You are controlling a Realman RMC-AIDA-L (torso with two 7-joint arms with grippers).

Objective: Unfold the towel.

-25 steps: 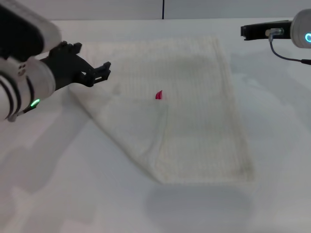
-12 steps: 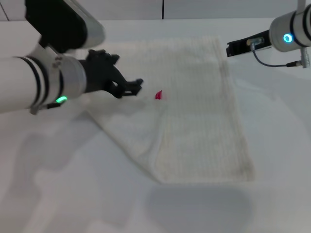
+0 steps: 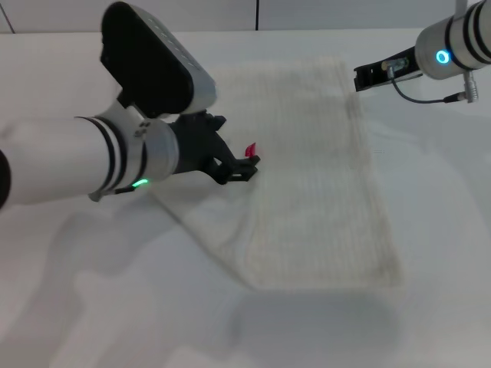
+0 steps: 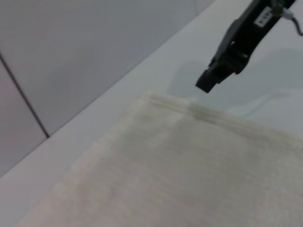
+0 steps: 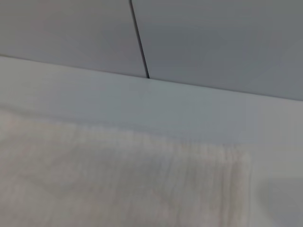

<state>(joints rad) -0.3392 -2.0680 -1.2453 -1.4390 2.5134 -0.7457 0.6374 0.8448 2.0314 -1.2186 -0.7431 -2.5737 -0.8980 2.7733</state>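
While my left gripper [image 3: 247,167] hovers parted at the tag [image 3: 251,149] | towel [image 3: 322,199] folded on table [image 3: 430,230] | right gripper [image 3: 360,78] jaws: shut | risk: pinching both layers.

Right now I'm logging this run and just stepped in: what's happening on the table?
A white towel lies folded on the table, one corner turned in over the middle so its red tag sits there. The left gripper is over the towel, its tips right by the tag, but nothing is lifted yet. The right gripper hovers near the towel's far right corner, not touching it. The towel is not yet unfolded.
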